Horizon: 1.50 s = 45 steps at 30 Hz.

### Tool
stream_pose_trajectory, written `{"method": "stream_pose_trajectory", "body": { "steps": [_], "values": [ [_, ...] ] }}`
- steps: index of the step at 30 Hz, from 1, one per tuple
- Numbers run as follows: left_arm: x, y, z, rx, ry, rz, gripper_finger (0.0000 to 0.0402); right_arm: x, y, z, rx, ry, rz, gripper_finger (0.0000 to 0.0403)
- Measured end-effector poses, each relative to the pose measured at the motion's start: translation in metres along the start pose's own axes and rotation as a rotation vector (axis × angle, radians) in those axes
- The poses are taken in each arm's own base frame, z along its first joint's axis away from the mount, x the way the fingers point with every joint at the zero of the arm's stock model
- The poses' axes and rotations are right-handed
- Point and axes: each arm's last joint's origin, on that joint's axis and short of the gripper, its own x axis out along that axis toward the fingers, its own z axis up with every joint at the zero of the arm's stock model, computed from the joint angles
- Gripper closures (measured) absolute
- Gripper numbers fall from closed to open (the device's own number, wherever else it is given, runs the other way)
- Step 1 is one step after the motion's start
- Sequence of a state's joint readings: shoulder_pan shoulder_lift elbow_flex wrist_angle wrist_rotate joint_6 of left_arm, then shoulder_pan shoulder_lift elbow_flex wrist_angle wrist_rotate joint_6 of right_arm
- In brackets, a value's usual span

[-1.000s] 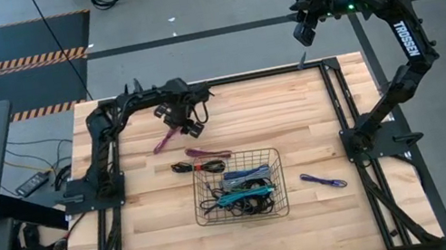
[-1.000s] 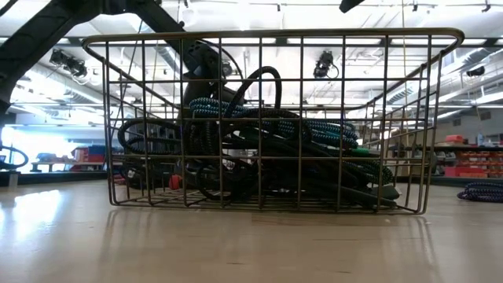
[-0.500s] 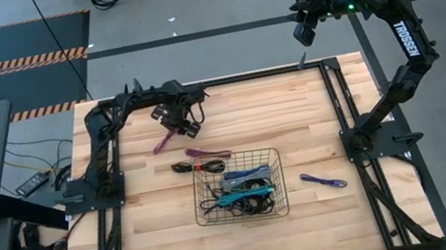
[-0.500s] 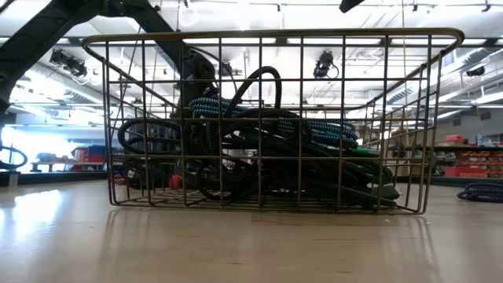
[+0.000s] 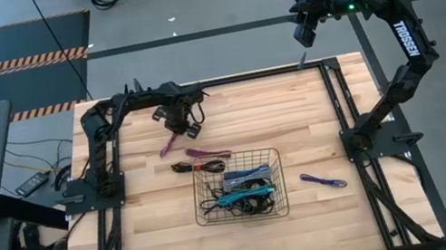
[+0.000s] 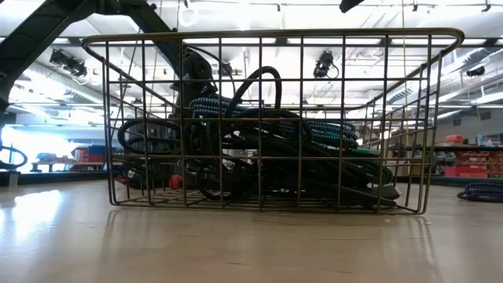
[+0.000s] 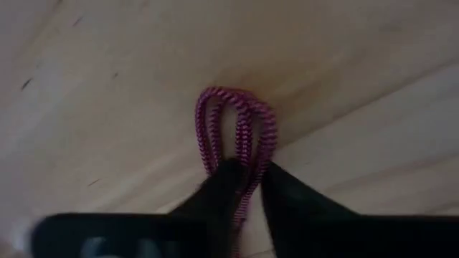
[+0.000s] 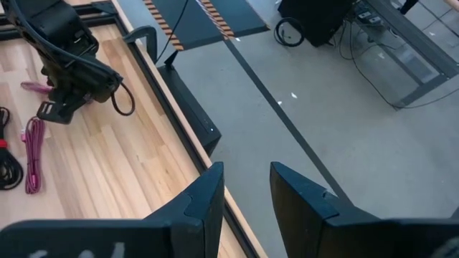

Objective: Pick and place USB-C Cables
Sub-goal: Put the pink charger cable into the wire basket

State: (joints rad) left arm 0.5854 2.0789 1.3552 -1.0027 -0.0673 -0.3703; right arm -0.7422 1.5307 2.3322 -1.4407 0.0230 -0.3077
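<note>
The left gripper is sitting low over the far left part of the wooden counter, and its fingers are pinching a magenta braided cable between them, nearly closed on the doubled strands. In the left wrist view the cable's folded loop is reaching straight ahead of the fingertips, so its long axis is running in line with the fingers, lying flat on the pale wood grain. From above, this cable is trailing from the gripper toward the near left.

The wire mesh basket is lying nearer than the gripper and a little to the right, close by, so I judge the carry to be short. It is already holding a tangle of teal, black and grey cables, stiff and springy in look.

Still loose on the counter are a purple coiled cable and a black cable just beside the basket's far left corner, and a blue-purple cable to its right.

The right gripper is waiting high beyond the counter's far right edge, fingers partly apart and holding nothing
</note>
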Motion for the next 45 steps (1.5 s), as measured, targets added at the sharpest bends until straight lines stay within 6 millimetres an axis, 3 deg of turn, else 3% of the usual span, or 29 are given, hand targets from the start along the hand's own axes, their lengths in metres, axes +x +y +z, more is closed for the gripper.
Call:
{"method": "stream_pose_trajectory", "body": {
  "steps": [3,7,11,18,22,28,31,37,41,45],
  "values": [
    [0.000,0.000,0.000,0.016,-0.001,0.000,0.0387,0.000,0.000,0.000,0.001,0.005,0.002,0.0283],
    [-0.001,0.000,0.000,0.046,-0.008,0.005,0.0392,0.000,0.000,-0.001,0.001,0.006,0.003,0.0283],
    [-0.025,0.004,-0.003,0.068,-0.031,0.032,0.0392,0.000,0.000,-0.001,0.016,0.006,0.003,0.0283],
    [-0.145,0.023,-0.030,0.038,-0.328,-0.007,0.0393,0.000,0.000,-0.001,0.016,0.006,0.002,0.0283],
    [-0.223,0.027,-0.066,0.055,-0.558,-0.096,0.0393,0.000,0.000,0.000,0.017,0.005,0.002,0.0283],
    [-0.309,0.012,-0.123,0.166,-0.819,-0.244,0.0393,0.000,0.000,0.000,0.028,0.005,0.002,0.0283],
    [-0.337,-0.003,-0.153,0.284,-0.911,-0.325,0.0393,0.000,0.000,0.000,0.046,0.005,0.002,0.0283],
    [-0.357,-0.042,-0.205,0.511,-0.976,-0.472,0.0393,0.000,0.000,0.000,0.069,0.005,0.002,0.0283],
    [-0.349,-0.075,-0.227,0.632,-0.924,-0.503,0.0393,0.000,0.000,0.000,0.069,0.005,0.002,0.0283],
    [-0.330,-0.115,-0.233,0.730,-0.846,-0.474,0.0393,0.000,0.000,0.000,0.075,0.005,0.002,0.0283]
  ]
}}
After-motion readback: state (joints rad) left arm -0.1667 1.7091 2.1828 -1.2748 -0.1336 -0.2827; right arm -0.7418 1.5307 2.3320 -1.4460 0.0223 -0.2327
